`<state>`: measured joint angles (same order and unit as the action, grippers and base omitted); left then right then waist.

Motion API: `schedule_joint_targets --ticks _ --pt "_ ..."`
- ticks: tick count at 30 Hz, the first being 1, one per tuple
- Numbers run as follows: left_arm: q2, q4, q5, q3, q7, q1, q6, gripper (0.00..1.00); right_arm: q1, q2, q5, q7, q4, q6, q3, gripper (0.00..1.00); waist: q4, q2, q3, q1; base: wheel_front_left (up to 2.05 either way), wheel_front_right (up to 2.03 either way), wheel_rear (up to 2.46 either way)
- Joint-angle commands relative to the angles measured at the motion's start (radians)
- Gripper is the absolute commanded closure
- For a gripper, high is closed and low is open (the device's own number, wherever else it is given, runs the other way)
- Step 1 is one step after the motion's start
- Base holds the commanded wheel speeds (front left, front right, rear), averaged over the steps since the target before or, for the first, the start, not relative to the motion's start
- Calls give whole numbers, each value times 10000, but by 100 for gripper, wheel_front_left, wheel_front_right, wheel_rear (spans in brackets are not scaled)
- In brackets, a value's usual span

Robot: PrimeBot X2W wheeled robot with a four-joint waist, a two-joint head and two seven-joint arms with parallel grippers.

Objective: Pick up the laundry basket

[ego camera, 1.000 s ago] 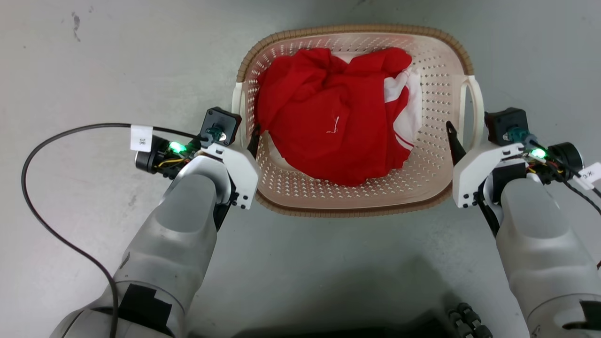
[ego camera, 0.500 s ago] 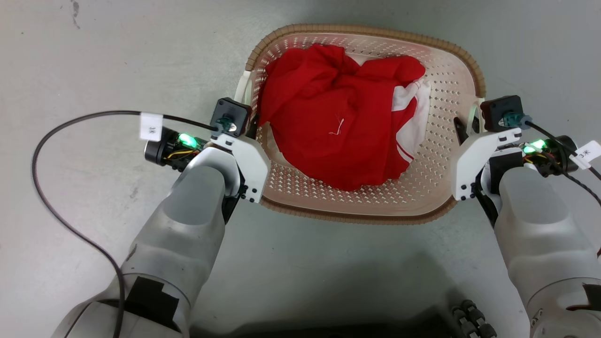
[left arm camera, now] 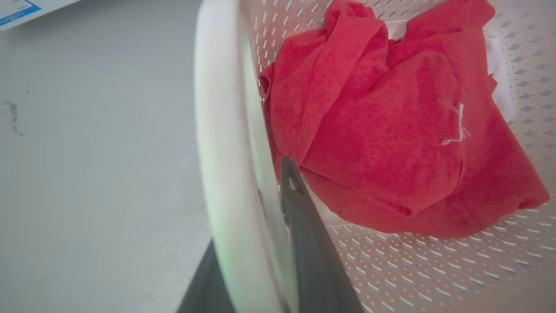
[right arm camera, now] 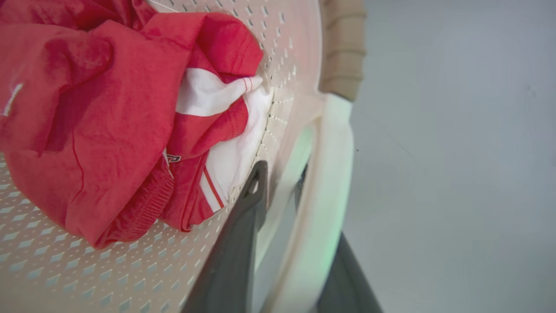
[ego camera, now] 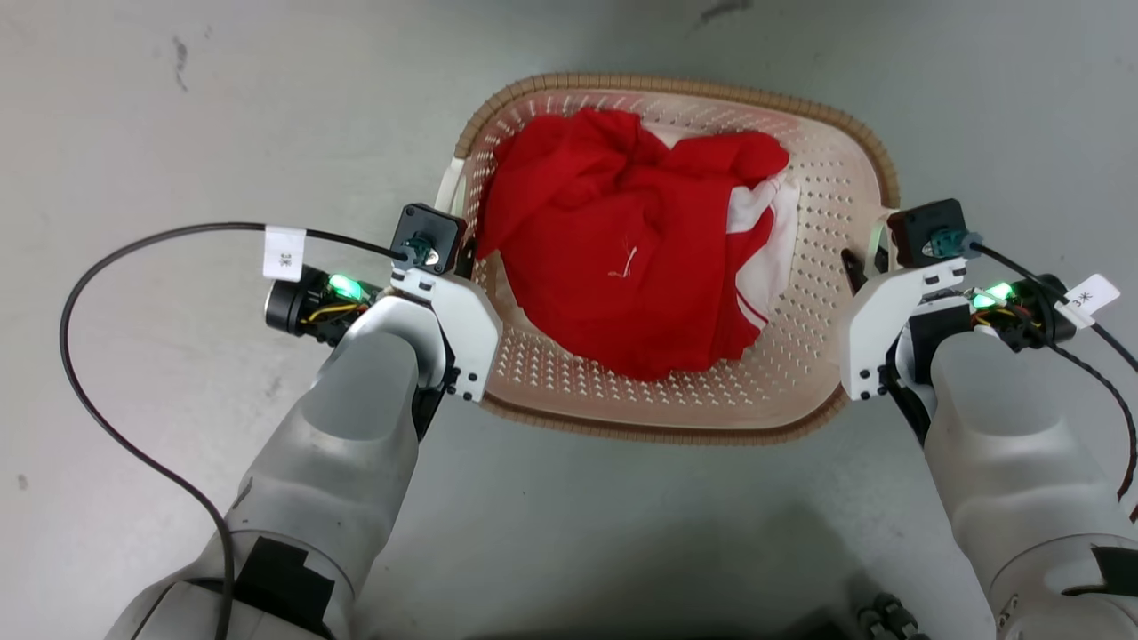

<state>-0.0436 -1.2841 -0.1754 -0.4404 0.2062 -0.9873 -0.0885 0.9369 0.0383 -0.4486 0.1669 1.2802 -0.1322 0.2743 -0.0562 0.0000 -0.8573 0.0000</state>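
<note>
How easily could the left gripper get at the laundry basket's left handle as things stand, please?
Probably yes, easily: the left gripper straddles the laundry basket's white left handle, one dark finger on each side. The red garment lies just beside the inner finger, not between.

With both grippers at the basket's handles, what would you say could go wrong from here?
The left gripper and right gripper each hold only a thin white handle of the laundry basket between narrow fingers, so a handle may slip or flex. The red garment is heaped toward the left side, so uneven lifting might tilt the basket. The black cable looping beside the left arm could snag.
</note>
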Motion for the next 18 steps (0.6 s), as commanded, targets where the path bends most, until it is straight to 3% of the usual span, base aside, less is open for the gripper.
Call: schedule_joint_targets --ticks 1,10,18 --pt "-121 -37 -87 -101 -117 237 -110 100 -165 226 -85 -75 -12 27 -45 100 66 0 400 0 0 0 0" --pt "-122 -58 -537 -328 -653 962 -271 100 -613 220 319 -454 38 27 -574 100 256 0 1815 0 0 0 0" --pt "-104 -55 -911 -580 -1405 1817 -385 100 -1366 207 1504 -1161 44 27 -2139 100 417 0 3564 0 0 0 0"
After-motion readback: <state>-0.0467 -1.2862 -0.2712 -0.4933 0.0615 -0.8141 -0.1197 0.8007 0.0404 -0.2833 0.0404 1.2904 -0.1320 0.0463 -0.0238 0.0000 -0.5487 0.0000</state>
